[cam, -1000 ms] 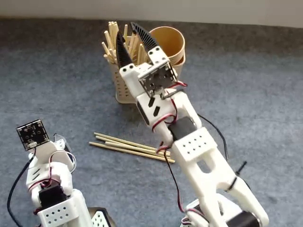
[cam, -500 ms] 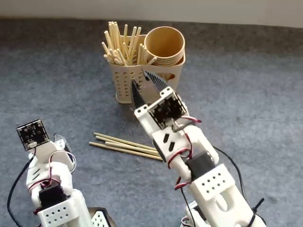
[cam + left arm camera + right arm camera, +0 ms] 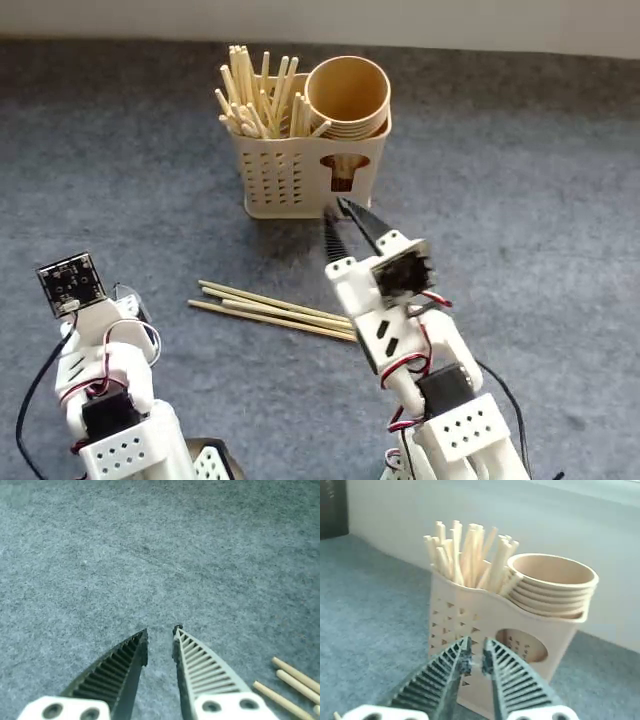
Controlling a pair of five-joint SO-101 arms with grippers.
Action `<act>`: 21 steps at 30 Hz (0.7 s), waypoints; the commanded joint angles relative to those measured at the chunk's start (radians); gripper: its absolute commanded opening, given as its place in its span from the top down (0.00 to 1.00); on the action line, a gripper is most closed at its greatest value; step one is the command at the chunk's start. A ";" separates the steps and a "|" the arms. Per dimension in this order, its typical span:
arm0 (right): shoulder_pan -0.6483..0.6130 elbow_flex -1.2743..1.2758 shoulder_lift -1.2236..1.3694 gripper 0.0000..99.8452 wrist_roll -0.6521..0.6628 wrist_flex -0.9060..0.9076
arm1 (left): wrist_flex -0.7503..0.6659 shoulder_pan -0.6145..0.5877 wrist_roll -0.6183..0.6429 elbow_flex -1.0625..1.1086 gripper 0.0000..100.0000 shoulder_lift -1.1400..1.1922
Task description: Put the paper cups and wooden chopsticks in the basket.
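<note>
The loose chopsticks (image 3: 272,309) lie on the tabletop (image 3: 530,200), long axis crosswise, left of the right tool (image 3: 336,210) (tips slightly apart, holding nothing), the nearer one.

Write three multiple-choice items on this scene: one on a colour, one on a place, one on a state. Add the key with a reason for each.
1. The perforated plastic basket is:
A. beige
B. blue
C. red

2. The loose wooden chopsticks lie:
A. inside the basket
B. flat on the grey carpet
C. propped against the basket

3. The right arm's black claw is:
A. shut on the basket's rim
B. shut on chopsticks
C. open and empty

Key:
1 A, since its walls are pale beige in both the high view and the right wrist view.
2 B, since they lie side by side on the carpet in front of the basket.
3 C, since a gap shows between its fingers with nothing in it.
</note>
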 commanded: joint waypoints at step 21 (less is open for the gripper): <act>0.243 0.019 -0.140 0.99 -0.232 0.004 | 0.249 0.305 -0.505 -0.424 0.93 0.005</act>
